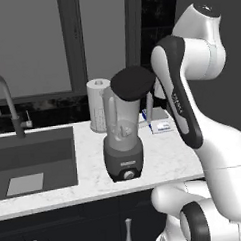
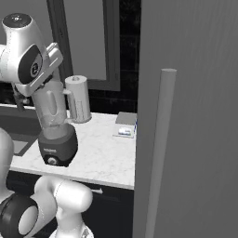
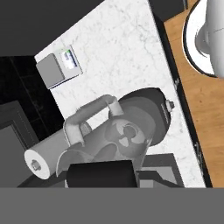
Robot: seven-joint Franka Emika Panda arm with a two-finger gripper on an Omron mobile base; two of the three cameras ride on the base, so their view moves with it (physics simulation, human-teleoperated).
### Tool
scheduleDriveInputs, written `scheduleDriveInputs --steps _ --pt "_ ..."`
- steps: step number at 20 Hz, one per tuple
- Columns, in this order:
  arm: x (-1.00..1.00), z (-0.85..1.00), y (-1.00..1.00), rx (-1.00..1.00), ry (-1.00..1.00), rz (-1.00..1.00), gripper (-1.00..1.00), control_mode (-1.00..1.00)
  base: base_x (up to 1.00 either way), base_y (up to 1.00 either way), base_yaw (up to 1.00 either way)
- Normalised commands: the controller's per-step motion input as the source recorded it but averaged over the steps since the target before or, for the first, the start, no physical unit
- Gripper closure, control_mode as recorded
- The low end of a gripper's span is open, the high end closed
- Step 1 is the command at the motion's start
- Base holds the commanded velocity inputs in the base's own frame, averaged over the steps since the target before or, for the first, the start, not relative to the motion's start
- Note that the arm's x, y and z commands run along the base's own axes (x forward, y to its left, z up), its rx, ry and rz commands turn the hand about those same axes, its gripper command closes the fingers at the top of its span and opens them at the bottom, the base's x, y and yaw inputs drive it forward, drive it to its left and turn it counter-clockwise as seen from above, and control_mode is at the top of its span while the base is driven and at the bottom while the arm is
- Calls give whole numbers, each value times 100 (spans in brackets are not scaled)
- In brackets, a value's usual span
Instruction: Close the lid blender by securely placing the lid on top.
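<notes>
Carrying the lid (image 1: 132, 83), clenched in the gripper (image 3: 99, 174), tilted just above the blender (image 1: 122, 137) mouth on the counter (image 1: 164, 155); next, levelling, centring and lowering onto the rim

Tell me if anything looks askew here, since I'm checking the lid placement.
Yes: the lid is tilted over the blender, its right side raised and overhanging the jar's mouth rather than seated flat. In the hand view the jar's mouth and blades are still exposed. Nothing looks spilled or damaged.
</notes>
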Motion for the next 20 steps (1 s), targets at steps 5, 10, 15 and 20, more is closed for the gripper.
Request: scheduleDriveInputs --steps 5,10,15,20 --pt "43 0 2 0 0 0 100 -100 0 0 0" --pt "35 0 1 0 0 0 100 -100 0 0 0" --pt "10 -4 0 0 0 5 100 -100 0 0 0" --pt "-12 -13 0 0 0 11 100 -100 0 0 0"
